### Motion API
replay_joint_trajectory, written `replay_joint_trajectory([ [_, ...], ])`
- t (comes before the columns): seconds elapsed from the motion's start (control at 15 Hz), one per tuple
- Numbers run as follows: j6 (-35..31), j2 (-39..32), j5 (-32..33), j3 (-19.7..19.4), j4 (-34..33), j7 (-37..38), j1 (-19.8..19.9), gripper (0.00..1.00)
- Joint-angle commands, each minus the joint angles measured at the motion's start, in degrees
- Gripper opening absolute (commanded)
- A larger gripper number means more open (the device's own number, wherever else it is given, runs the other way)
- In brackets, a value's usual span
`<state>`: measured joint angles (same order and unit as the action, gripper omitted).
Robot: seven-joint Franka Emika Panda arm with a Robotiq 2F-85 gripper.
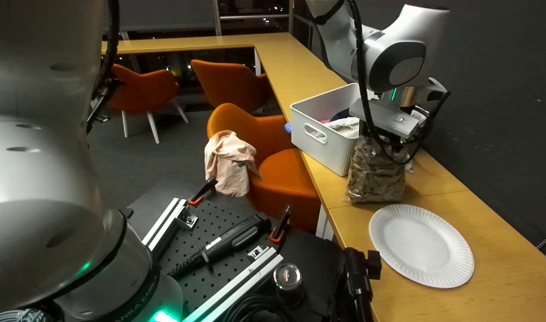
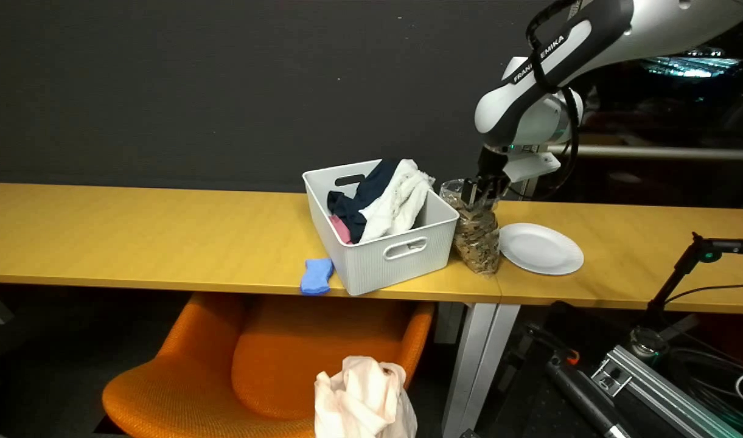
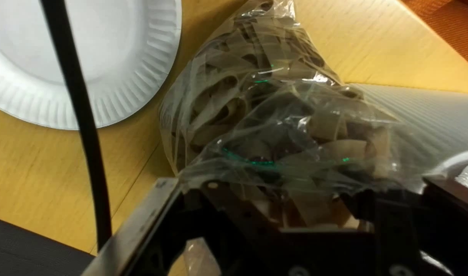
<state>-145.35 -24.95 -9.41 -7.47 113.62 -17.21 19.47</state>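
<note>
A light wooden table runs along a dark wall, and an orange chair stands close to its edge. On the table, a clear plastic bag filled with brown strips stands between a white basket and a white plate, just beside both. An exterior view shows two more chairs farther back, which appear only there. A blue sponge is well seen in an exterior view, while from a different angle the basket covers most of it. In the wrist view, the gripper has its fingers well apart at the top of the bag; whether they pinch the plastic, it is not possible to tell. Their ends are hard to make out there, and the plate is cut off.
</note>
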Motion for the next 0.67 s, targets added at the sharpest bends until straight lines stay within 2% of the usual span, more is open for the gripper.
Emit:
replay_joint_trajectory([
  [0.0, -2.89, -1.2, -1.95, 1.92, -0.76, -2.49, 1.97, 0.42],
  [0.33, -4.55, -0.05, -2.53, 3.09, 0.3, -3.74, 3.46, 0.04],
  [0.47, -3.92, 1.02, -2.67, 3.19, 0.94, -4.32, 3.91, 0.0],
  [0.6, -2.94, 3.17, -2.44, 2.82, 1.93, -4.57, 3.98, 0.0],
])
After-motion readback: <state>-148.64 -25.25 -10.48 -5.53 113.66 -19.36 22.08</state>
